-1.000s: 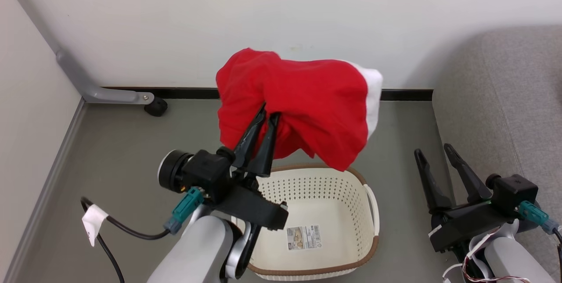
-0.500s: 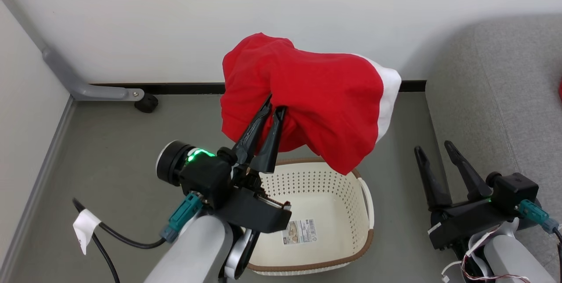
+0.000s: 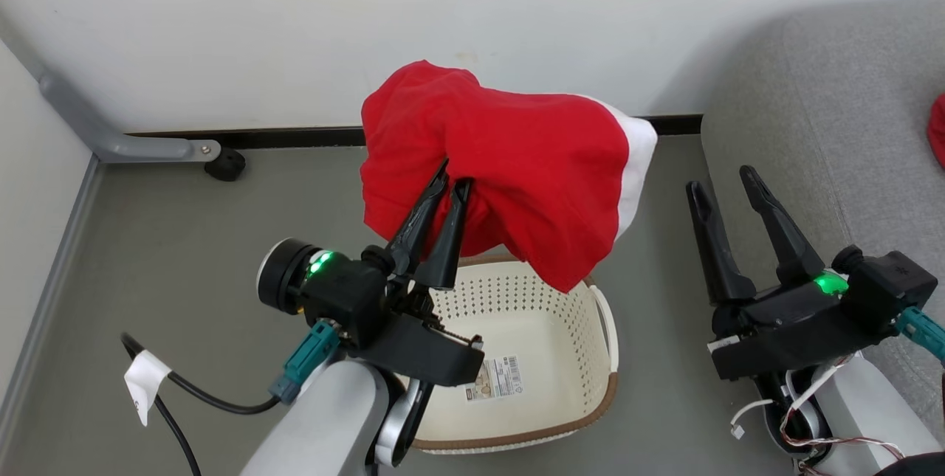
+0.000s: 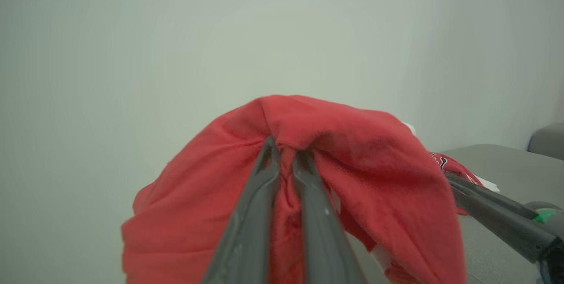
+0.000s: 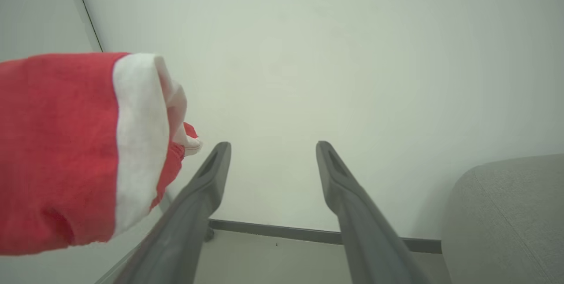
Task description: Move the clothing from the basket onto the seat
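A bright red garment with white trim (image 3: 531,166) hangs in the air above the basket, pinched by my left gripper (image 3: 452,179), which is shut on its fabric. The left wrist view shows the clothing (image 4: 352,160) draped over both sides of that gripper (image 4: 284,149). Below it stands the cream basket (image 3: 583,358) with a brown rim, its floor showing a label sticker. My right gripper (image 3: 720,177) is open and holds nothing, between the basket and the grey seat (image 3: 834,107). In the right wrist view the clothing (image 5: 66,152) hangs left of my open right gripper (image 5: 273,147), and the seat (image 5: 506,213) is at lower right.
A white wall and dark baseboard (image 3: 295,138) close off the back. A grey metal leg with a black foot (image 3: 221,163) stands at the left on the grey floor. A black cable with a white tag (image 3: 144,380) trails at lower left. A bit of red cloth (image 3: 937,129) lies on the seat's right edge.
The head camera has swung right, bringing more of the seat into view. My right gripper has risen. The left gripper keeps its hold on the garment above the basket.
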